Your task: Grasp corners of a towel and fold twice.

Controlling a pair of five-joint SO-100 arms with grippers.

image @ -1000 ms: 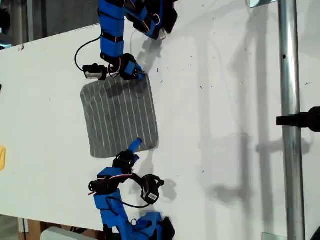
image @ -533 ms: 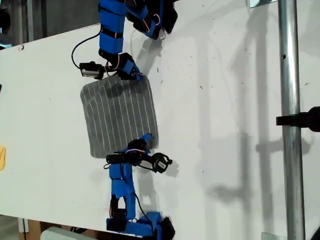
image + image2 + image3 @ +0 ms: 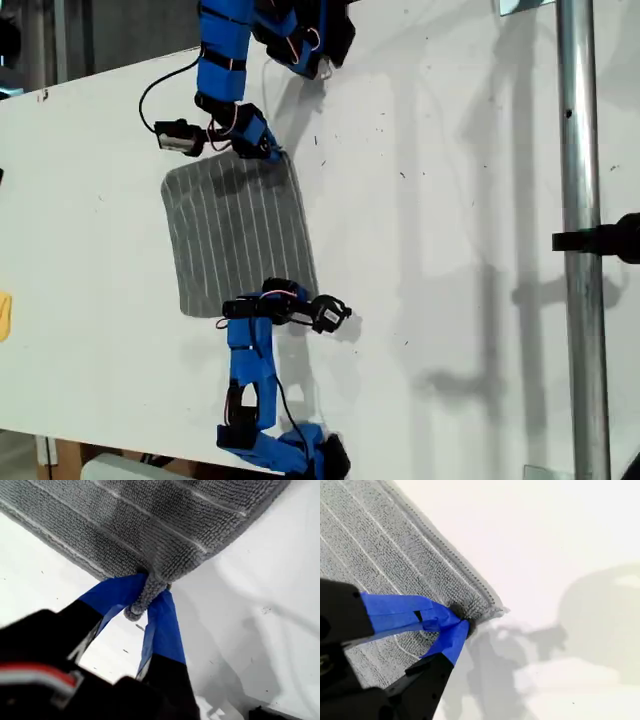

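Towel (image 3: 240, 235) fabric lies flat on the white desk (image 3: 450, 200), left of centre in the exterior view. It is a grey, roughly square cloth with thin white stripes and a looped, nubby pile. You have both tools on the edge of it facing the exterior view's right, probably so that edge can be lifted and carried over for the first fold.

Your second tool (image 3: 460, 617) sits at the upper corner (image 3: 283, 160) in that view. Its blue taped fingers (image 3: 395, 607) are pressed together on the hemmed, rounded tip. Your first tool (image 3: 147, 597) is at the lower corner (image 3: 300, 285) and pinches a small bunched nub of cloth, which has rolled soft between its jaws.

Neither corner looks raised off the desk yet. Further right the desk is bare and smooth, and a shiny metal pole (image 3: 580, 200) stands upright well apart from the cloth.
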